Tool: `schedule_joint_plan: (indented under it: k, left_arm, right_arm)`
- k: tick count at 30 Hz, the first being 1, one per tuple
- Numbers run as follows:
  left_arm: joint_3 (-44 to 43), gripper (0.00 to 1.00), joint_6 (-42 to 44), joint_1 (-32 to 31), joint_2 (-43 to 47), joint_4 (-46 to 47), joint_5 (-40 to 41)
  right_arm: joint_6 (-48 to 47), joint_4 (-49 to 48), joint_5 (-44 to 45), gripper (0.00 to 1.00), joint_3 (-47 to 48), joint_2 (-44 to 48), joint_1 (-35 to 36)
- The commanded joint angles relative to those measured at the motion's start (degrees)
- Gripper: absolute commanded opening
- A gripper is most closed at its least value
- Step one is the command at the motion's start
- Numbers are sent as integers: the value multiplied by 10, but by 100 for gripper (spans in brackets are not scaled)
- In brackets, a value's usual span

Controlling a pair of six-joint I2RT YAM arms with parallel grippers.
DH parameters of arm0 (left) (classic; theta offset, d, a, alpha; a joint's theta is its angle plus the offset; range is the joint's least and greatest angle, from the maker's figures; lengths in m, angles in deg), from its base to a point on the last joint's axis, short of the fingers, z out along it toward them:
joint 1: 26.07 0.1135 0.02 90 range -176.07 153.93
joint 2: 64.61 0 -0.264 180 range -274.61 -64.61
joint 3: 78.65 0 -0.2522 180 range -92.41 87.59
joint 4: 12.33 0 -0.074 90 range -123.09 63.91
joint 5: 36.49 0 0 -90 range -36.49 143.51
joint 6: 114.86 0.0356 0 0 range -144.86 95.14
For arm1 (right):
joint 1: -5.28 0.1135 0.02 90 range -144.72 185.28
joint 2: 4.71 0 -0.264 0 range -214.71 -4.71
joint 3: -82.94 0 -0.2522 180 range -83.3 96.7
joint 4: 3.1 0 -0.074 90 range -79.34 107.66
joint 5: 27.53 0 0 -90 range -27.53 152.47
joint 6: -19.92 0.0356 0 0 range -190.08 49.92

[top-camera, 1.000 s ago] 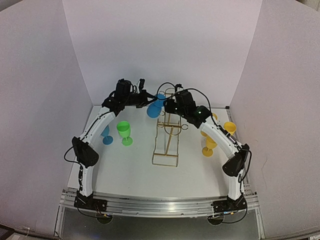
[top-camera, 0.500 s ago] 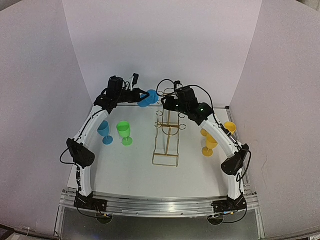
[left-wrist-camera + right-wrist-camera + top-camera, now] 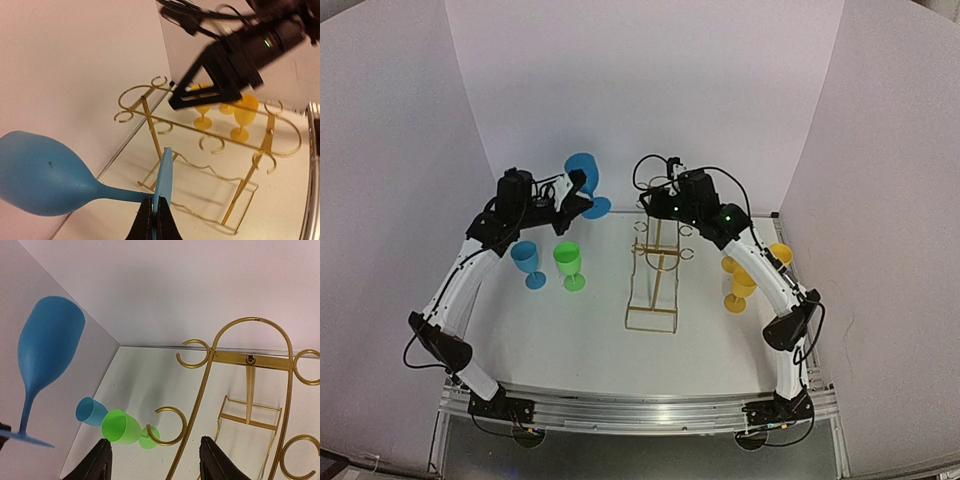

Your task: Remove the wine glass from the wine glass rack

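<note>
The wine glass, a matte blue goblet with a long stem and a flat round foot (image 3: 45,175), is off the rack and in the air. The left jaws are closed on the rim of its foot, which shows edge-on between them in the left wrist view. From that grip the stem runs out to a bowl that lies tilted, pointing towards the white back wall. In the overhead view the glass (image 3: 585,180) hangs above the far left part of the table (image 3: 580,345), to the left of the thin gold wire rack with an arched top, ring hooks and a rectangular base (image 3: 250,360), and apart from it. The right jaws stand open and grip nothing. They are close in front of the rack's upper left side, where one ring hook and the arch wire show between their dark fingers (image 3: 102,462); whether any wire touches them cannot be told. Under the held glass a bright green glass (image 3: 568,262) and a smaller blue glass (image 3: 527,262) stand upright on the table. Yellow stemmed glasses (image 3: 735,290) stand to the right of the rack, beside the right arm (image 3: 765,275).
</note>
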Motion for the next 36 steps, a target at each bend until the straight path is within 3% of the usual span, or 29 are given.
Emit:
schedule_joint_plan:
  k: [1,4,11,18,26,30,33,35,36]
  left_arm:
    - [326,0,469,-11,175,242,48]
    - [488,0,632,-11,256,381,37]
    - [690,0,785,-11,348,529,-7]
    - [764,0,842,-11,371,582,-10]
    - [772,0,844,-11,378,579,-9]
    - [772,0,838,-11,375,588,0]
    - [770,0,823,-11,378,590,13]
    - [766,0,805,-11,382,582,23]
    - [762,5,791,-11,387,570,30]
  right_arm:
    - [-8,-3,-2,60,-6,62,5]
    - [-12,-3,6,63,-19,77,22]
    - [-30,-1,-3,68,-11,71,99]
    - [-16,20,1,66,2,35,154]
    - [-11,65,-15,61,33,-5,172]
    - [-10,79,-27,45,40,-16,172]
    - [-10,88,-33,6,50,-23,175]
    - [-12,90,-31,0,55,-23,178]
    - [-14,90,-25,0,57,-23,182]
